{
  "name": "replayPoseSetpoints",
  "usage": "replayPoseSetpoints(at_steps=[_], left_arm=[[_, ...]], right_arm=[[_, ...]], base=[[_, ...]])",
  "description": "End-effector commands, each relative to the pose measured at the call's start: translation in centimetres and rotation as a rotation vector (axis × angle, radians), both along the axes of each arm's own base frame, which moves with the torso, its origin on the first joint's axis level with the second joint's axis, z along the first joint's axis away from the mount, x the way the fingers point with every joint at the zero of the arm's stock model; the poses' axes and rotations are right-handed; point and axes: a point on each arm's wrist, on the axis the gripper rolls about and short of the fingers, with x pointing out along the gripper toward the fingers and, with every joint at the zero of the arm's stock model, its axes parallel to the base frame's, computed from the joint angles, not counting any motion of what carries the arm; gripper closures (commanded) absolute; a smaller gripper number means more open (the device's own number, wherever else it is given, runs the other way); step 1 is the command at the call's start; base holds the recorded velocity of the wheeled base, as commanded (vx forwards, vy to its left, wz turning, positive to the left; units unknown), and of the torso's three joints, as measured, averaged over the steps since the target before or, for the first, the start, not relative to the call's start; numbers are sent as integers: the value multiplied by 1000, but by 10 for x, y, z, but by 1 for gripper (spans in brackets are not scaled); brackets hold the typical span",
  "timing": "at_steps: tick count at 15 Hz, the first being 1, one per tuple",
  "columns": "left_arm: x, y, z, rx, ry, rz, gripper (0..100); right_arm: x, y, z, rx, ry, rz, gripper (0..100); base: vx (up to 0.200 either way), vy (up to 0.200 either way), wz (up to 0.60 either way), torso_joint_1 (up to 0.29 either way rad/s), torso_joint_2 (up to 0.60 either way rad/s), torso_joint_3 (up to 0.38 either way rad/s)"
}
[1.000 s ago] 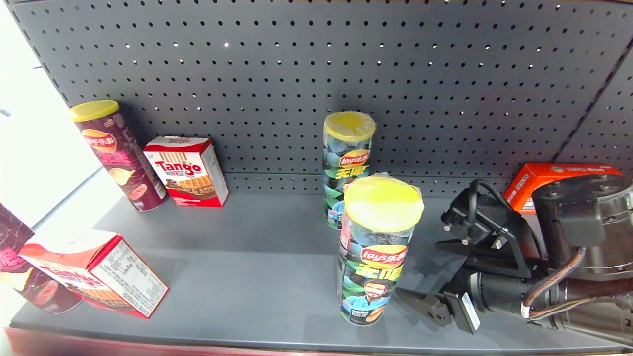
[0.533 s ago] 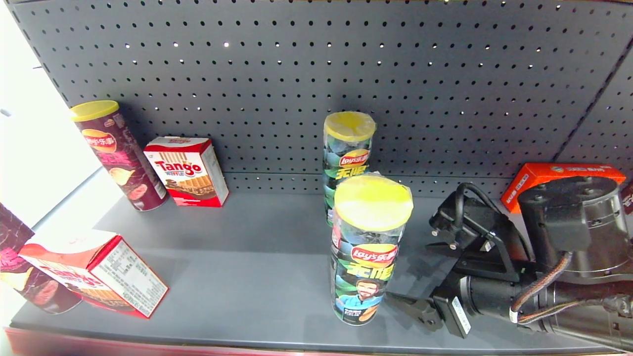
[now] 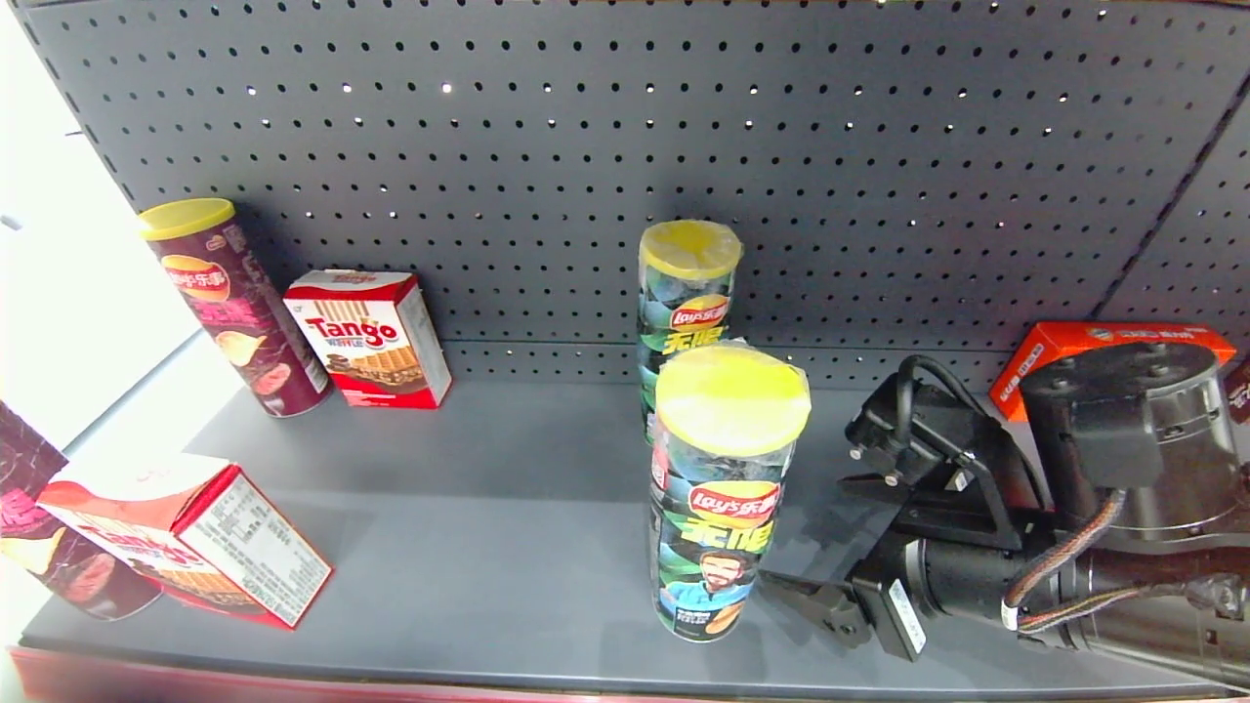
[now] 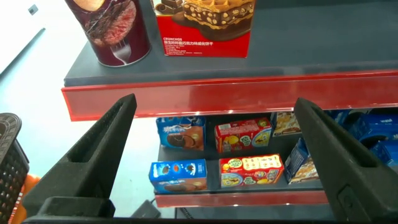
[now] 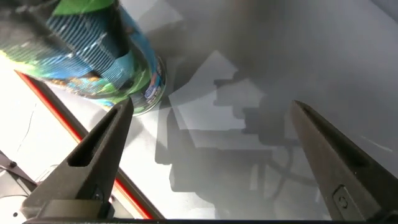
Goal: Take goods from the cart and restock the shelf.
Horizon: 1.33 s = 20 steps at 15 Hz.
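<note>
The left gripper [image 4: 214, 102] hangs in front of and below the shelf's [image 3: 488, 508] red front edge. Its fingers are spread wide, with nothing between them. Past them, lower shelves carry rows of small boxes [image 4: 242, 171], and a black basket [image 4: 9, 155] shows at one side.

On the shelf, at the far left front, a dark can [image 3: 49, 557] is cut off by the edge of the head view. An upright wafer box [image 3: 195, 547] stands just beside it. Behind them, against the pegboard back [image 3: 586, 146], stands a maroon chip can [image 3: 234, 308] with a yellow lid, with an upright wafer box [image 3: 371, 337] just to its right.

Near the middle a rear chip can [image 3: 684, 322] in green and blue stands upright at the back. Directly in front of it stands the front chip can [image 3: 723, 498]. It has the same print and a yellow lid under clear wrap.

The right gripper [image 3: 801, 537] lies low over the shelf to the right of this front can, pointing left at it. Its fingers are parted wide and grip nothing. The nearer fingertip comes close to the can's base, and whether it touches cannot be told. In the right wrist view the can sits just past one fingertip, off to the side of the gap between the fingers. The can rests on its own base near the shelf's front edge, with its long axis vertical, lid up and printed face forward.

Behind the right arm, at the back right, an orange box [image 3: 1064, 356] lies on the shelf.
</note>
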Motion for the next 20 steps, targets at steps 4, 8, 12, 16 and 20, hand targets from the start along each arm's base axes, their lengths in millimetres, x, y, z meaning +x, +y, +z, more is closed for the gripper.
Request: replayPoseSetpoints(at_steps=[4, 8, 12, 16, 20], left_arm=[[0, 0, 0, 0, 1, 0, 0], [0, 0, 0, 0, 1, 0, 0], [0, 0, 0, 0, 1, 0, 0], [0, 0, 0, 0, 1, 0, 0], [0, 0, 0, 0, 0, 0, 0]], right_arm=[[0, 5, -2, -6, 6, 14, 0], [0, 1, 1, 3, -3, 3, 0], [1, 5, 0, -1, 0, 11, 0], [1, 5, -1, -5, 3, 15, 0], [-1, -1, 2, 5, -5, 0, 0]], base=[[0, 0, 0, 0, 0, 0], [0, 0, 0, 0, 0, 0], [0, 0, 0, 0, 0, 0], [0, 0, 0, 0, 0, 0], [0, 0, 0, 0, 0, 0]])
